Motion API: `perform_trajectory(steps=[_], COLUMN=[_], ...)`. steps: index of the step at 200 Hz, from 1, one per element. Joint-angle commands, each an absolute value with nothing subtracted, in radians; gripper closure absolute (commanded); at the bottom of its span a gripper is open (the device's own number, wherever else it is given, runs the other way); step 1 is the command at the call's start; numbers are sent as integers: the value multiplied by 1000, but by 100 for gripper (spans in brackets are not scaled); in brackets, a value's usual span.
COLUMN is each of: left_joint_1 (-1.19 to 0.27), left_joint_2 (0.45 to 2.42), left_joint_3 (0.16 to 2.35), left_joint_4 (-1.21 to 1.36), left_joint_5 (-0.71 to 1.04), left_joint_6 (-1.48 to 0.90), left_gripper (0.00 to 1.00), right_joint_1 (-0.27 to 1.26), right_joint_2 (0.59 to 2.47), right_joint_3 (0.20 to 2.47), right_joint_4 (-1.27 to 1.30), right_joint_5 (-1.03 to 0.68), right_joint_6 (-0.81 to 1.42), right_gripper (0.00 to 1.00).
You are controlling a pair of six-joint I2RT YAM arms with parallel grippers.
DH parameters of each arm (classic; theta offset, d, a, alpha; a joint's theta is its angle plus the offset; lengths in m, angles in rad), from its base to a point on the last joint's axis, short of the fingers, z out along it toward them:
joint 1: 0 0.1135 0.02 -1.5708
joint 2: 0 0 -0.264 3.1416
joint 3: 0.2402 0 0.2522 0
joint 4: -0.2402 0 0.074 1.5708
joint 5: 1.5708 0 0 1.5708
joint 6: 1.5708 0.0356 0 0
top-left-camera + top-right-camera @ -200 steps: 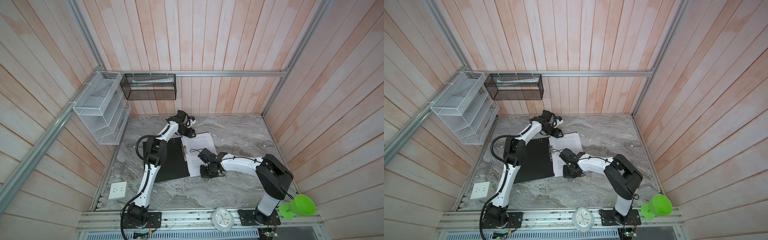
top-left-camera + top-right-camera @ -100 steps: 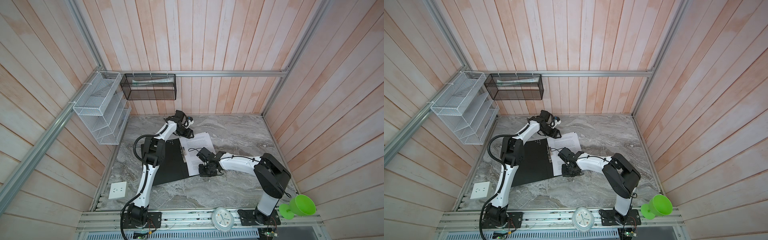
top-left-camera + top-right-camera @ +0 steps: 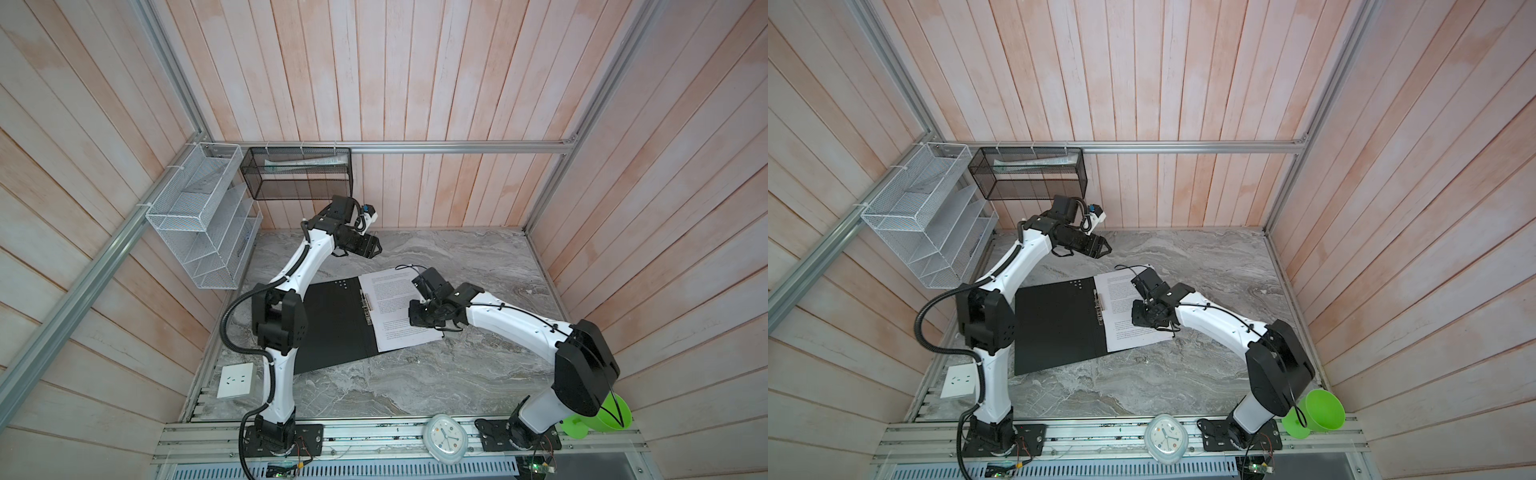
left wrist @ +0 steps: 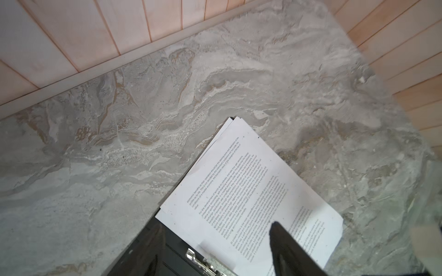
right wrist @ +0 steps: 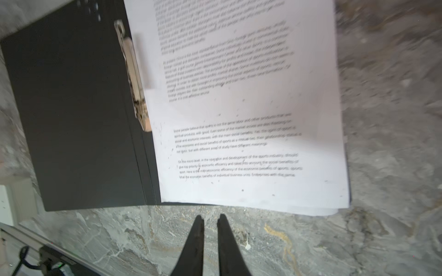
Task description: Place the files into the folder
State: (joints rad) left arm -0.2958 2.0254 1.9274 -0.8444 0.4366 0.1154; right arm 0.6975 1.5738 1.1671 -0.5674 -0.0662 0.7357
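Note:
The folder point(image 3: 332, 324) point(image 3: 1059, 328) lies open on the marble table, black inside facing up, with its metal clip point(image 3: 368, 301) point(image 5: 135, 78) along the spine. The files point(image 3: 386, 291) point(image 3: 1121, 299) point(image 5: 239, 107), white printed sheets, rest on the folder's right half beside the clip. My right gripper point(image 3: 415, 322) point(image 3: 1138, 320) point(image 5: 210, 218) hovers over the files' right part. Its jaws are open a narrow gap and hold nothing. My left gripper point(image 3: 376, 249) point(image 3: 1106, 249) point(image 4: 215, 239) hangs wide open and empty above the folder's far end point(image 4: 155, 251) and the files point(image 4: 239, 191).
A white wire-mesh rack point(image 3: 199, 224) hangs on the left wall and a black mesh basket point(image 3: 299, 174) on the back wall. At the front edge are a white socket point(image 3: 236, 380), a clock point(image 3: 444, 438) and a green cup point(image 3: 602, 415).
The left gripper has drawn back a little toward the far wall and its jaws have spread wider. The right gripper's jaws have parted slightly. Folder and files have shifted slightly to the left.

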Motion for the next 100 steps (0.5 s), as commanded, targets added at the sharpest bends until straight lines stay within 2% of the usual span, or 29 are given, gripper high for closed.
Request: perform_trajectory(steps=[1, 24, 49, 100], left_joint_1=[-270, -256, -251, -209], left_joint_2=[1942, 1828, 1742, 1739], left_joint_3=[1657, 1402, 1196, 1111], left_joint_4=[-725, -584, -441, -368], left_joint_5=[505, 557, 571, 614], left_joint_6=[-11, -94, -151, -221], left_gripper=[28, 28, 28, 30], right_joint_1=[571, 433, 357, 318], right_joint_2=[1552, 1581, 1678, 1857], right_joint_3=[1122, 1086, 1143, 1245], right_joint_4=[-475, -353, -351, -350], right_joint_5=[-128, -220, -246, -269], right_joint_6=[732, 719, 653, 587], right_gripper=[85, 85, 85, 86])
